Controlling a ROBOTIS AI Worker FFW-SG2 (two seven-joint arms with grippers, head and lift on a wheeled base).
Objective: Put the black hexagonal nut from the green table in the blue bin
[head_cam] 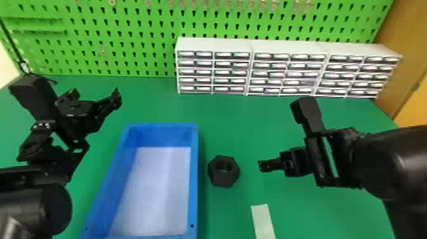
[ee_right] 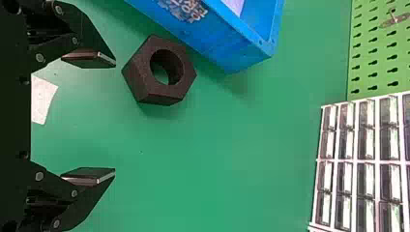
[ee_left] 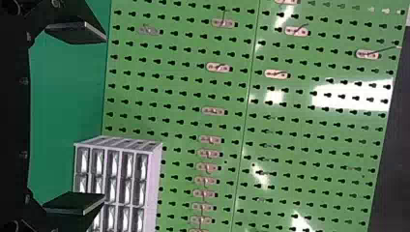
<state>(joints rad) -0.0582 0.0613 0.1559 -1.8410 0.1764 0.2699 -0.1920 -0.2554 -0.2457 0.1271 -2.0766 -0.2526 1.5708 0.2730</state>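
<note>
Jaws stand wide apart on both grippers: left gripper (head_cam: 95, 92) at upper left of the head view, right gripper (head_cam: 260, 166) right of centre, near one black hexagonal nut (head_cam: 224, 178). The nut lies on the table (head_cam: 254, 124), lower centre, just beside one blue bin (head_cam: 194, 165).

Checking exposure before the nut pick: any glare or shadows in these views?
Head view: no bright highlight on the right arm's black housing. Left wrist view: white glare patches on the green pegboard. Right wrist view: soft shadows on the green table beside the black hexagonal nut and the blue bin.
</note>
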